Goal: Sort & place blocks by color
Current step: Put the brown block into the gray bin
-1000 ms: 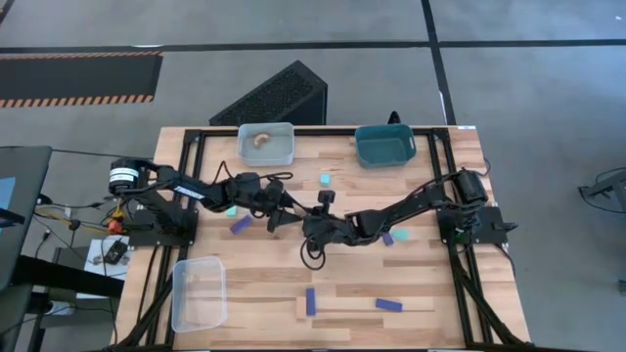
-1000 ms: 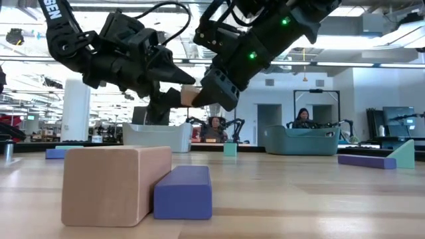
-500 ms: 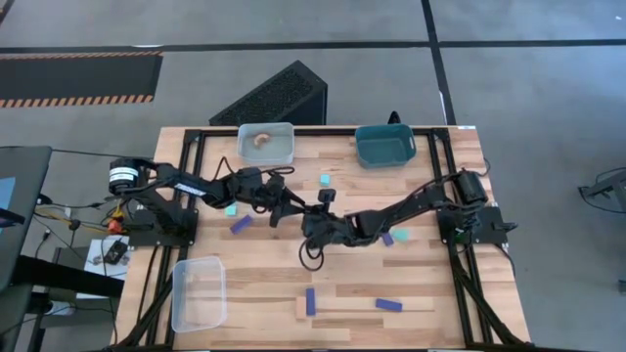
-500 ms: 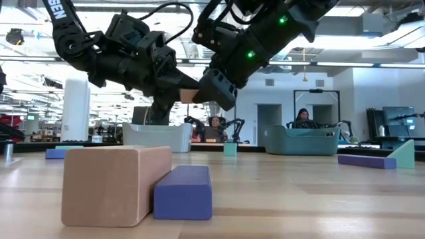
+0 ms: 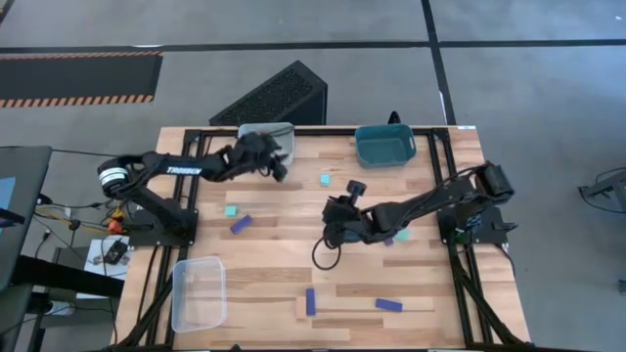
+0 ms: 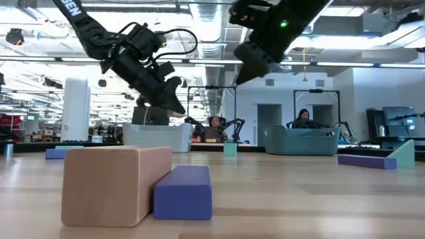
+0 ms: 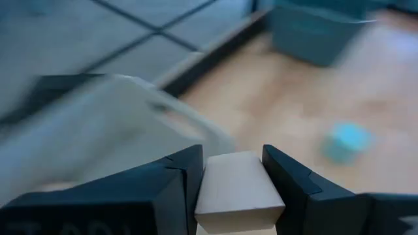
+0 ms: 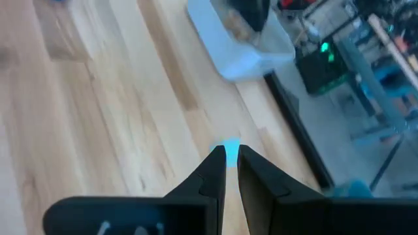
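Beside clear bin (image 5: 256,132), left gripper (image 7: 232,171) clamping tan block (image 7: 239,186), right gripper (image 8: 226,156) closed, empty.

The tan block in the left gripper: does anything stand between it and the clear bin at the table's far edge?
Nothing visible does. The left gripper is shut on the tan block right at the clear bin, whose near rim shows just ahead in the left wrist view. The right gripper hangs mid-table, well clear.
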You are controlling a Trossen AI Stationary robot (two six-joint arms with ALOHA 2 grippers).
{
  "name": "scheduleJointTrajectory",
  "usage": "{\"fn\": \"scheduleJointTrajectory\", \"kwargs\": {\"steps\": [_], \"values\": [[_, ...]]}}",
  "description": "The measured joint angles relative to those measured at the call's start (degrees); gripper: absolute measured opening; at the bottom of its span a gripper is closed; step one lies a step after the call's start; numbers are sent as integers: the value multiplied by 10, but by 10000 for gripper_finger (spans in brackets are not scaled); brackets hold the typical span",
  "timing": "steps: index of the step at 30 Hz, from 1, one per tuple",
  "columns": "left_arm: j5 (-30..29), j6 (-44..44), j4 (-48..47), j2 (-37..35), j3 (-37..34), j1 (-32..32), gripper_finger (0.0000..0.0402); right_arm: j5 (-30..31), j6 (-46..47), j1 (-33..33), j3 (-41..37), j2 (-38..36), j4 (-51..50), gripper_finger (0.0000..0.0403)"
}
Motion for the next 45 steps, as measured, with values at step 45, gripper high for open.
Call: {"fn": "scheduleJointTrajectory", "kwargs": {"steps": [45], "values": [[22, 89, -27, -88, -60, -74, 201, -16, 197, -25, -140, -70, 22, 63]]}}
